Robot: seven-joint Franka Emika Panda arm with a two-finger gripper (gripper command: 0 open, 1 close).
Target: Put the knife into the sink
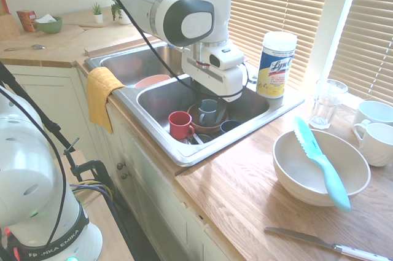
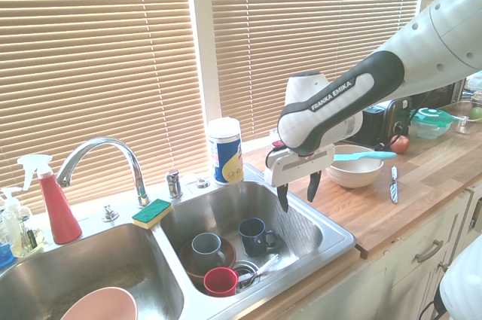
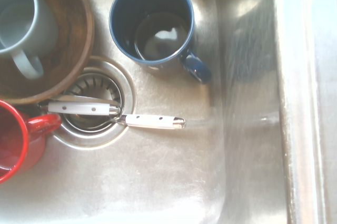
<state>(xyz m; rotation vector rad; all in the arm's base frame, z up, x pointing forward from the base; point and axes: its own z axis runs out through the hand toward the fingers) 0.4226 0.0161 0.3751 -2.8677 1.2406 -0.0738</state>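
The turquoise knife lies across the rim of the cream bowl on the wooden counter, right of the sink. From the other side, the knife shows on the bowl behind the arm. My gripper hangs open and empty over the right basin of the sink, well apart from the knife. The wrist view looks straight down at the sink floor.
The right basin holds a red mug, a grey mug in a brown bowl, a blue mug and white-handled cutlery by the drain. A wipes canister, a glass, white mugs and a table knife stand on the counter.
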